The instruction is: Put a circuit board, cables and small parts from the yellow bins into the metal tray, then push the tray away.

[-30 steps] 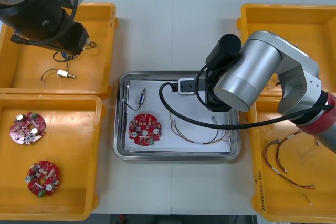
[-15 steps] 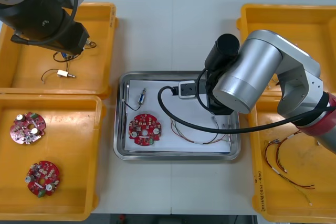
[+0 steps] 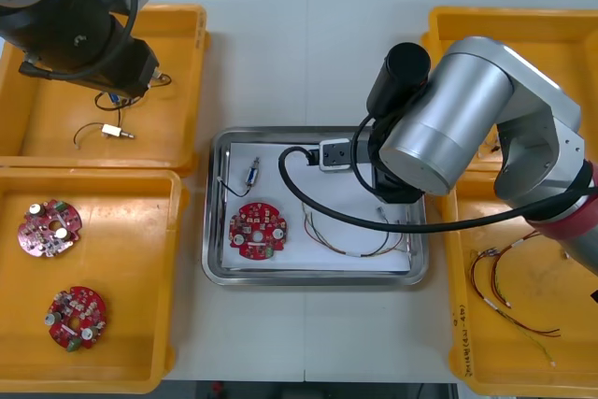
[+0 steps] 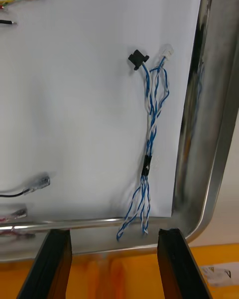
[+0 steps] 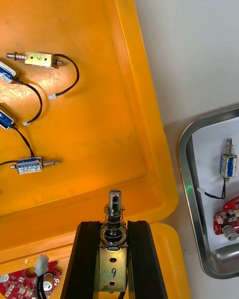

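Pinching a small metal part (image 5: 110, 271) with a spring round its tip, the jaws of the left gripper (image 5: 113, 227) hold it upright over the far left bin (image 3: 182, 63). More loose parts (image 5: 39, 58) with thin black leads lie scattered on that bin's floor. Over on the other side, the right gripper (image 4: 113, 231) hangs with its jaws spread wide and nothing between them, at the right side of the metal tray (image 3: 308, 279), by one of its corners. A twisted blue and white cable (image 4: 149, 144) lies on the tray's white lining just beyond those jaws, running along the shiny rim. Further left in the tray are a red and yellow cable (image 3: 350, 235), a round red circuit board (image 3: 257, 230) and, beyond it, another metal part (image 3: 252, 175) with a lead. The tray sits in the middle of the light counter (image 3: 308, 53) between the yellow bins. The near left bin (image 3: 131, 259) holds two spare boards (image 3: 49, 228), and the near right bin (image 3: 561, 371) holds a few more thin cables (image 3: 509, 296).
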Robot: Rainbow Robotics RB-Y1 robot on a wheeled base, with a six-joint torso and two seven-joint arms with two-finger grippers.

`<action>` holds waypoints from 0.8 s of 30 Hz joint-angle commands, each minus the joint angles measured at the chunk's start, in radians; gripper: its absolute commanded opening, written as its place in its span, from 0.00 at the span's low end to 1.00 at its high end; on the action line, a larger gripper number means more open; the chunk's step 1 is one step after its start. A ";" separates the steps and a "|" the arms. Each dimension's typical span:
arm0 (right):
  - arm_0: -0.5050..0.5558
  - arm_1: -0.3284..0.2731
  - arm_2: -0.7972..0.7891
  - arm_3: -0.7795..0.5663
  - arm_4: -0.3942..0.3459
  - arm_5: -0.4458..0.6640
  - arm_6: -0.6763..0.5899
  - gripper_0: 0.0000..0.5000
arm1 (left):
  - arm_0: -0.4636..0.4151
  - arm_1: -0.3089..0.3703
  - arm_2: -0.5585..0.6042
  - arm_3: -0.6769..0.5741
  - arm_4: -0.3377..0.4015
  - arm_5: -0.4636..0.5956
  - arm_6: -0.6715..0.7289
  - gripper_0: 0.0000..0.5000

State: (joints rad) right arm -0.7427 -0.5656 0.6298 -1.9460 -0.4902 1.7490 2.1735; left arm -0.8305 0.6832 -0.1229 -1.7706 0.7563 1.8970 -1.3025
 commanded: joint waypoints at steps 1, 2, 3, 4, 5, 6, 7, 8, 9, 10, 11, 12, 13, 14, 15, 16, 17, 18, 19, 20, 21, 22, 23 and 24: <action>0.008 0.039 -0.108 -0.077 0.005 0.101 -0.041 1.00 | 0.005 -0.010 0.035 -0.036 0.011 0.008 0.120 0.00; 0.008 0.046 -0.127 -0.085 0.005 0.125 -0.041 1.00 | 0.005 -0.010 0.035 -0.036 0.009 0.008 0.120 0.00; 0.008 0.052 -0.145 -0.090 0.005 0.148 -0.041 1.00 | 0.007 -0.010 0.035 -0.036 0.011 0.008 0.120 0.00; 0.008 0.059 -0.167 -0.096 0.005 0.171 -0.041 1.00 | 0.005 -0.010 0.035 -0.036 0.011 0.008 0.121 0.00; 0.008 0.062 -0.182 -0.100 0.005 0.171 -0.043 1.00 | 0.005 -0.010 0.035 -0.035 0.011 0.008 0.123 0.00; 0.008 0.070 -0.206 -0.105 0.005 0.171 -0.044 1.00 | 0.005 -0.010 0.035 -0.036 0.011 0.008 0.124 0.00; 0.008 0.075 -0.225 -0.110 0.005 0.171 -0.046 1.00 | 0.005 -0.010 0.037 -0.036 0.011 0.008 0.124 0.00; 0.008 0.079 -0.251 -0.116 0.005 0.171 -0.049 1.00 | 0.005 -0.010 0.037 -0.036 0.012 0.008 0.127 0.00; 0.008 0.081 -0.263 -0.117 0.005 0.171 -0.050 1.00 | 0.005 -0.010 0.035 -0.038 0.012 0.008 0.127 0.00; 0.008 0.085 -0.295 -0.122 0.002 0.171 -0.055 1.00 | 0.005 -0.010 0.035 -0.039 0.012 0.008 0.129 0.00; 0.008 0.089 -0.314 -0.123 0.001 0.171 -0.058 1.00 | 0.005 -0.010 0.035 -0.041 0.015 0.008 0.131 0.00; 0.008 0.092 -0.335 -0.123 -0.001 0.171 -0.061 1.00 | 0.005 -0.010 0.035 -0.043 0.015 0.008 0.132 0.00; 0.008 0.095 -0.360 -0.123 -0.001 0.171 -0.067 1.00 | 0.005 -0.010 0.035 -0.044 0.018 0.008 0.135 0.00; 0.008 0.098 -0.378 -0.123 -0.002 0.171 -0.070 1.00 | 0.005 -0.010 0.035 -0.044 0.020 0.008 0.137 0.00; 0.008 0.099 -0.397 -0.123 -0.002 0.171 -0.078 1.00 | 0.005 -0.010 0.035 -0.046 0.021 0.008 0.138 0.00; 0.013 0.102 -0.415 -0.123 -0.002 0.171 -0.097 1.00 | 0.005 -0.010 0.035 -0.046 0.023 0.008 0.140 0.00; 0.020 0.104 -0.443 -0.128 -0.007 0.171 -0.129 1.00 | 0.005 -0.010 0.035 -0.047 0.026 0.008 0.144 0.00; 0.029 0.104 -0.463 -0.134 -0.011 0.171 -0.153 1.00 | 0.005 -0.010 0.035 -0.049 0.029 0.008 0.147 0.00; 0.040 0.104 -0.481 -0.142 -0.016 0.171 -0.176 1.00 | 0.005 -0.010 0.035 -0.050 0.031 0.008 0.150 0.00; 0.059 0.104 -0.510 -0.154 -0.021 0.171 -0.212 1.00 | 0.005 -0.011 0.035 -0.053 0.034 0.010 0.155 0.00; 0.066 0.104 -0.521 -0.162 -0.021 0.171 -0.225 1.00 | 0.005 -0.011 0.035 -0.055 0.037 0.010 0.158 0.00; 0.094 0.104 -0.559 -0.180 -0.022 0.171 -0.268 1.00 | 0.005 -0.014 0.035 -0.056 0.041 0.011 0.164 0.00; 0.101 0.104 -0.573 -0.188 -0.024 0.171 -0.284 1.00 | 0.005 -0.016 0.034 -0.058 0.043 0.013 0.167 0.00; 0.120 0.104 -0.598 -0.197 -0.024 0.171 -0.316 1.00 | 0.005 -0.019 0.034 -0.061 0.044 0.016 0.172 0.00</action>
State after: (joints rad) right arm -0.6799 -0.4763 0.1195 -2.0808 -0.5026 1.9163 1.9039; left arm -0.8305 0.6826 -0.1180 -1.7887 0.7860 1.8980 -1.2719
